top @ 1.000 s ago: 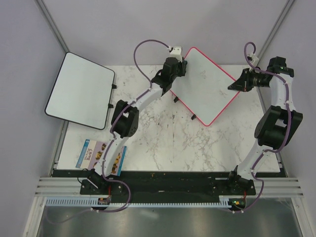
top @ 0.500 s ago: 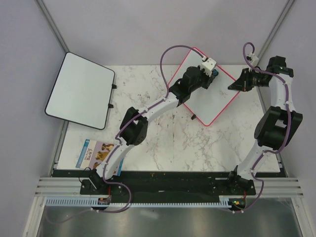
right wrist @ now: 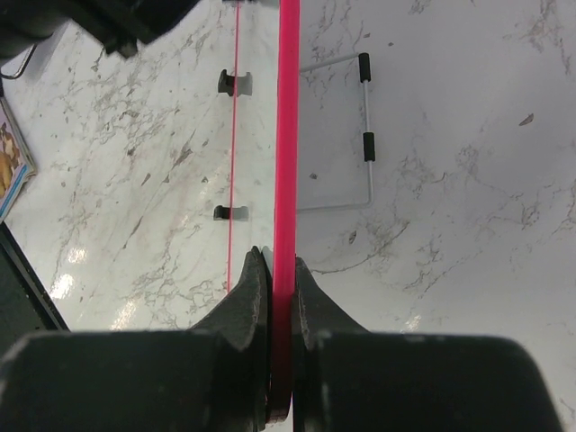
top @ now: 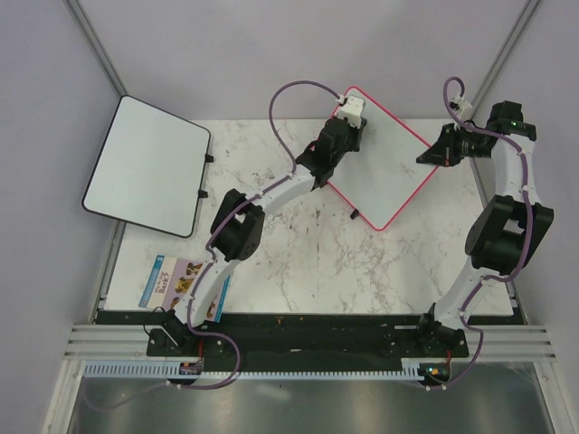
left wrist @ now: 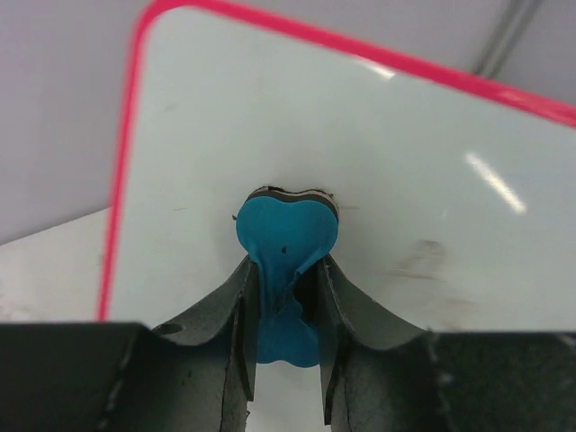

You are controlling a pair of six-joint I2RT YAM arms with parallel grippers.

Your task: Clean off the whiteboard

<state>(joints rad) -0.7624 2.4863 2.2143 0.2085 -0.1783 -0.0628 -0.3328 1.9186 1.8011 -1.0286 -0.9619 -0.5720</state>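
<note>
The whiteboard, white with a pink frame, is propped at an angle at the back right of the marble table. My left gripper is over its upper left corner, shut on a blue eraser whose pad presses on the board face. A faint grey smudge lies to the eraser's right. My right gripper is shut on the board's pink frame at its right edge; in the right wrist view the gripper clamps the frame edge-on.
A second white board with a black frame lies at the far left, overhanging the table. A picture booklet lies at the front left. The whiteboard's wire stand and black feet rest on the marble.
My left gripper swept the eraser right across the board, then back towards the upper left corner. The right gripper has kept its hold and has not moved.
</note>
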